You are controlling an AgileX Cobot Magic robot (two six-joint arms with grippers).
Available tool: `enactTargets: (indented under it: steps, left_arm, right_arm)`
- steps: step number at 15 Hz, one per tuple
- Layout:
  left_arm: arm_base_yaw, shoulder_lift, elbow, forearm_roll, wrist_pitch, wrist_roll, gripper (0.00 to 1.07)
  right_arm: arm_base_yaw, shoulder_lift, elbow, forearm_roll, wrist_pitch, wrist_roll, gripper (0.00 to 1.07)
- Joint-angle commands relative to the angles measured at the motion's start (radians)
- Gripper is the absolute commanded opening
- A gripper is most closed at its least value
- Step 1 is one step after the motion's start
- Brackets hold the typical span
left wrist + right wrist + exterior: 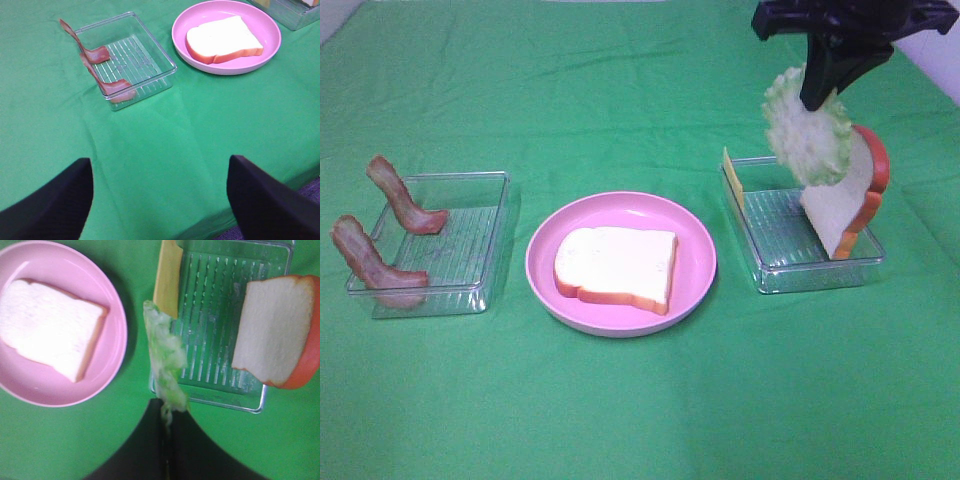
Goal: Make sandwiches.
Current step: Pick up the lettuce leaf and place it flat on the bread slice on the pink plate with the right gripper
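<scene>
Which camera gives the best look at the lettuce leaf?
The exterior high view: the lettuce leaf hangs face-on from the right gripper. The right wrist view shows it only edge-on; the left wrist view misses it.

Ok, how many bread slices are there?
2. One white toy bread slice with orange-brown crust lies flat on the round pink plate; the other slice leans upright in the right clear plastic tray. None looks hidden.

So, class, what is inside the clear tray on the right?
A bread slice leaning upright and a cheese square at the tray's left wall. The lettuce in the right gripper hides part of the bread.
</scene>
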Motion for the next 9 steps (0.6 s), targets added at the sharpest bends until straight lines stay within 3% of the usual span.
enactTargets:
  steps: [1, 2, 4, 9]
  left_arm:
    - [-0.006, -0.006, 0.001, -0.006, -0.011, 0.001, 0.71]
    - [-0.006, -0.006, 0.001, -0.006, -0.011, 0.001, 0.71]
    - [-0.006, -0.006, 0.001, -0.006, -0.011, 0.001, 0.71]
    - [-0.006, -0.006, 0.001, -0.006, -0.011, 0.001, 0.71]
  right_arm:
    - [0.002, -0.067, -0.005, 0.147, 0.014, -0.050, 0.00]
    - [0.002, -0.071, -0.005, 0.183, 0.014, -0.070, 0.00]
    - [0.002, -0.070, 0.011, 0.375, 0.004, -0.153, 0.00]
    - [0.006, -0.037, 0.258, 0.837, -0.212, -0.395, 0.00]
